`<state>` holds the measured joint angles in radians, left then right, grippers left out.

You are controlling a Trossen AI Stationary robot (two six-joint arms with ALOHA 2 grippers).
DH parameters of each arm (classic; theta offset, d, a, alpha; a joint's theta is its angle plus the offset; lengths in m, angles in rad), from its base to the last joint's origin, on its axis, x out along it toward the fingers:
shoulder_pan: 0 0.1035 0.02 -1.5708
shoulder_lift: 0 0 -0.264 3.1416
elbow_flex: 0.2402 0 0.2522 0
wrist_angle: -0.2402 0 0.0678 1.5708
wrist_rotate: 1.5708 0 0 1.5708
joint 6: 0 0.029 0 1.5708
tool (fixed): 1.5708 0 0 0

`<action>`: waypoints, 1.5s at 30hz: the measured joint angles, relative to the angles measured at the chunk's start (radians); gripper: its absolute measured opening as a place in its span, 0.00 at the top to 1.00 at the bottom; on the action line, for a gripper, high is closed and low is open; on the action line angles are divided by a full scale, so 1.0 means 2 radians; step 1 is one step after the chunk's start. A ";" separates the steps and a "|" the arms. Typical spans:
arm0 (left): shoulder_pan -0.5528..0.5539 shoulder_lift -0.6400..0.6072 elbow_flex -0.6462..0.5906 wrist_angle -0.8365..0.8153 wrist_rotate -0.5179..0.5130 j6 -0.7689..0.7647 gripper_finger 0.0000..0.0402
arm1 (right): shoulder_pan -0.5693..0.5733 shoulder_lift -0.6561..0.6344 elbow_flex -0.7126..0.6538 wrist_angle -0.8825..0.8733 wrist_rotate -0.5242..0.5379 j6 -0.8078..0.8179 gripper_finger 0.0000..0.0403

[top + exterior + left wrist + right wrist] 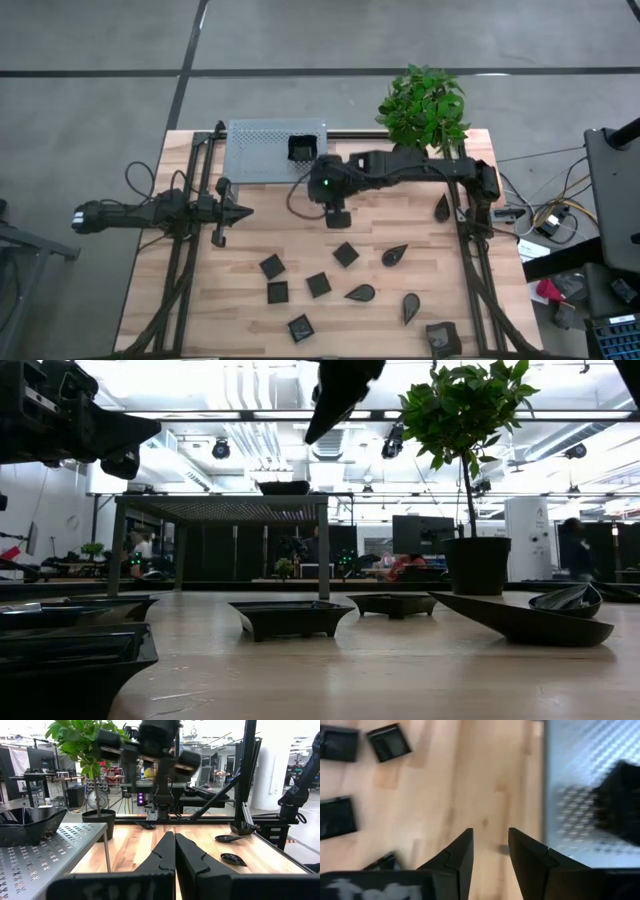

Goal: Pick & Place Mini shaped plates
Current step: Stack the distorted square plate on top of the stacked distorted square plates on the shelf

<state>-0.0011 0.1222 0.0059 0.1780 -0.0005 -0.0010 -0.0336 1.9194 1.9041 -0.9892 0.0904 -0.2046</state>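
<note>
High view: the right gripper (338,217) is being held above the wooden counter (250,240), just beside the perforated grey tray (262,152), its jaws parted and carrying nothing, as is being confirmed in the right wrist view, where bare wood is being seen between the fingertips. One square plate (301,148) is being kept on the tray, while the other mini shaped plates (345,254), square and teardrop alike, are being left scattered across the near half of the counter. The left gripper (240,211) is being parked over the counter's left side, its jaws pressed together and empty. A risk is being judged here: these shallow dishes are likely being pushed along the smooth wood, or tipped, if the open jaws are being lowered off-centre onto a rim.
</note>
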 joint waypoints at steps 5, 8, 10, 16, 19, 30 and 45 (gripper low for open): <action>0.000 0.000 0.000 0.000 0.000 0.000 1.00 | 0.037 0.000 0.000 -0.056 -0.002 0.032 0.73; 0.000 0.000 0.000 0.000 0.000 0.000 1.00 | 0.062 0.000 0.000 -0.095 -0.011 0.069 0.75; 0.000 0.000 0.000 0.000 0.000 0.000 1.00 | 0.080 0.000 -0.001 -0.111 -0.011 0.095 0.76; 0.000 0.000 0.000 0.000 0.000 0.000 1.00 | 0.131 -0.001 -0.002 -0.142 -0.011 0.154 0.79; 0.000 0.000 0.000 0.000 0.000 0.000 1.00 | 0.151 -0.001 -0.004 -0.157 -0.010 0.203 0.81; 0.000 0.000 0.000 0.000 0.000 0.000 1.00 | 0.242 -0.001 -0.074 -0.192 -0.017 0.491 0.83; 0.000 0.000 0.000 0.000 0.000 0.000 1.00 | 0.393 -0.001 -0.159 -0.157 -0.131 0.976 0.71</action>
<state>-0.0010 0.1219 0.0059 0.1783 -0.0004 -0.0006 0.7533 1.9175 1.5854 -1.3025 -0.1712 1.7483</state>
